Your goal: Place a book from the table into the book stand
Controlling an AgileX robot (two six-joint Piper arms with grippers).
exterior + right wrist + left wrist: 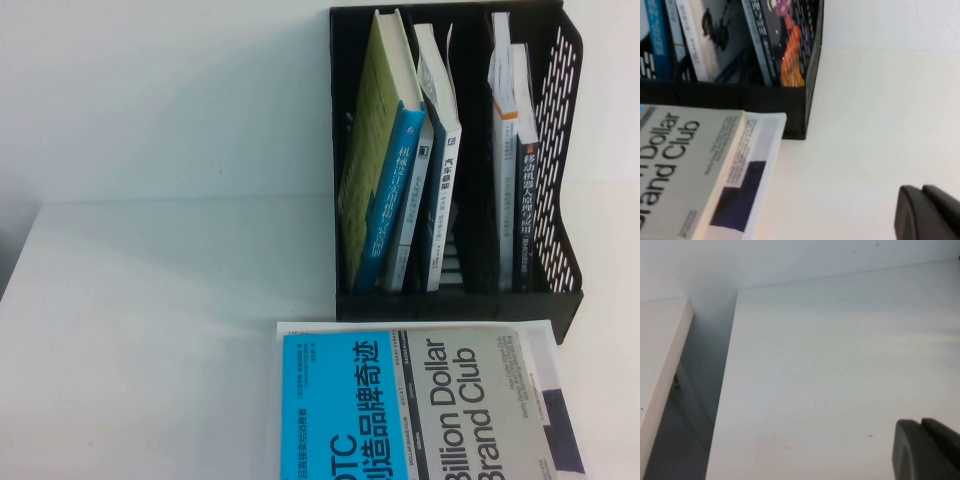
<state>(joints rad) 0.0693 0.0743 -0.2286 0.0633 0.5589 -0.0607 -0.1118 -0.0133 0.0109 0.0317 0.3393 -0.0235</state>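
The black book stand [560, 300] stands at the back right of the white table [150, 330]. The dark navy book [525, 200] stands upright in its rightmost slot, dark spine with white Chinese title facing me. In the right wrist view its cover [790, 50] shows orange and pink shapes inside the stand [805, 100]. Neither gripper shows in the high view. My left gripper [921, 424] is shut and empty over bare table. My right gripper [921, 189] is shut and empty over bare table, beside the stand's right front corner.
A cyan and grey "Billion Dollar Brand Club" book [400, 410] lies flat in front of the stand on a white book with a dark patch [560, 420]. Several other books stand in the left and middle slots [400, 180]. The table's left edge [732, 365] borders a gap.
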